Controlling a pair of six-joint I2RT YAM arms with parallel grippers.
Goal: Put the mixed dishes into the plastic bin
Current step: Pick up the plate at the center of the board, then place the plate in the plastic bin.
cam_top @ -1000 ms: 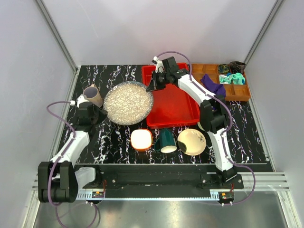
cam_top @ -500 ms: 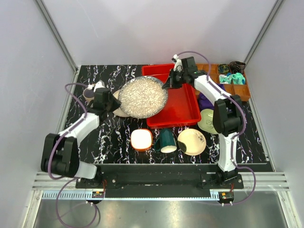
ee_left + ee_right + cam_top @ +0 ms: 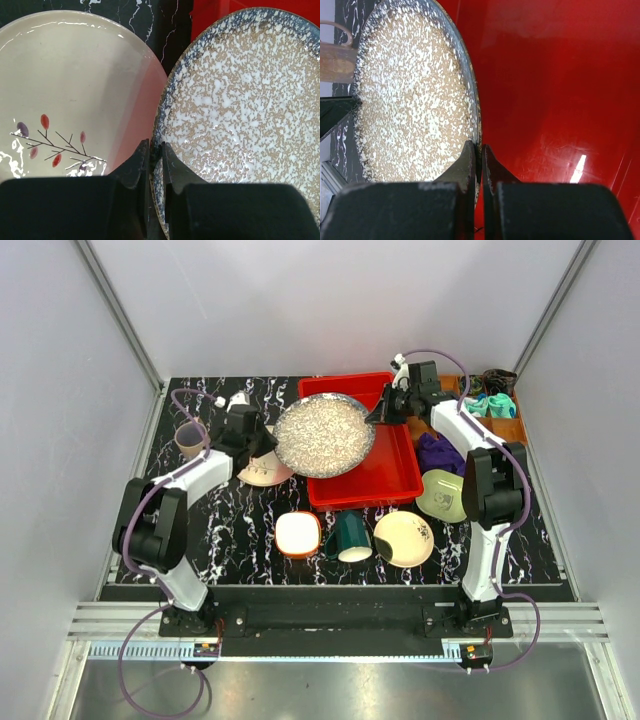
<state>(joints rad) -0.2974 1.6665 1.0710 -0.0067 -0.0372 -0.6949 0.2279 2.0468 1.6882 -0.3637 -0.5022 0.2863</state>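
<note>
Top view, plate: I've got the big speckled grey plate (image 3: 323, 435) between both arms, over the left part of the plastic bin (image 3: 390, 475), its left edge out past the bin's rim
Top view, left end effector (image 3: 265, 437): pinched on the plate's left rim
Top view, right end effector (image 3: 380, 415): pinched on the opposite rim
Top view, counter (image 3: 230, 530): pink-cream plate (image 3: 262, 472) just beside the held plate, mauve cup (image 3: 188, 440) further left; orange-white bowl (image 3: 298, 534), dark green mug (image 3: 352, 536) and pale yellow plate (image 3: 403, 539) in a row in front of the bin; light green bowl (image 3: 442, 495) right of it
Left wrist, grip: my fingers (image 3: 172, 167) are clamped on the speckled rim, the pink-cream plate lies upper left, a red bin corner at the top
Right wrist, grip: fingers (image 3: 466, 162) together on the plate's edge, red bin floor filling the right side; whether the plate touches the bin, I cannot tell
</note>
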